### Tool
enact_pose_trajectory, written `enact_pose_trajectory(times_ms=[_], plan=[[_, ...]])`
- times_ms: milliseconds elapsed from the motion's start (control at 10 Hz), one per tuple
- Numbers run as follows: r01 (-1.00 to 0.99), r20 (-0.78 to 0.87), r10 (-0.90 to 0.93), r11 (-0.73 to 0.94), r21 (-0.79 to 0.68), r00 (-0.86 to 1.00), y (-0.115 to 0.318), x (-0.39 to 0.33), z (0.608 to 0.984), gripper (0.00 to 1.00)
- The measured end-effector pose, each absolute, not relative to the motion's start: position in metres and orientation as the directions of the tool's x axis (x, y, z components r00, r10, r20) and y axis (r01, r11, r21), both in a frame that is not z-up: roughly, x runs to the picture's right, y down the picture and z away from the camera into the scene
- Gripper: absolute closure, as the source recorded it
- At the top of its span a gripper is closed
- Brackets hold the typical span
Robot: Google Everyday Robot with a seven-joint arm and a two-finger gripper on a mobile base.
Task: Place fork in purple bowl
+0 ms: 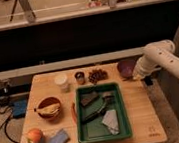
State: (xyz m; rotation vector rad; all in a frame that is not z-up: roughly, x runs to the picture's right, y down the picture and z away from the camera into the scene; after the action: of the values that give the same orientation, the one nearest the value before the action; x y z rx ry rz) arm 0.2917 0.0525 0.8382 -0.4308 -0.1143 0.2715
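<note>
The purple bowl stands at the table's back right corner, dark and round. My gripper is at the end of the white arm, low at the bowl's right front edge, close to its rim. I cannot make out a fork in it. A long dark utensil lies in the green tray; I cannot tell whether it is the fork.
The tray also holds a dark block and a grey cloth. A white cup, a small dark cup and a brown cluster stand at the back. A red-orange bowl, an orange fruit and a blue sponge are on the left.
</note>
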Motion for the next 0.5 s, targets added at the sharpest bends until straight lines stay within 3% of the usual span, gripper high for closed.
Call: enact_pose_trajectory(times_ms=[500], plan=[[-0.378, 0.012, 0.407, 0.859, -0.345, 0.914, 0.028, 0.325, 0.842, 1.00]])
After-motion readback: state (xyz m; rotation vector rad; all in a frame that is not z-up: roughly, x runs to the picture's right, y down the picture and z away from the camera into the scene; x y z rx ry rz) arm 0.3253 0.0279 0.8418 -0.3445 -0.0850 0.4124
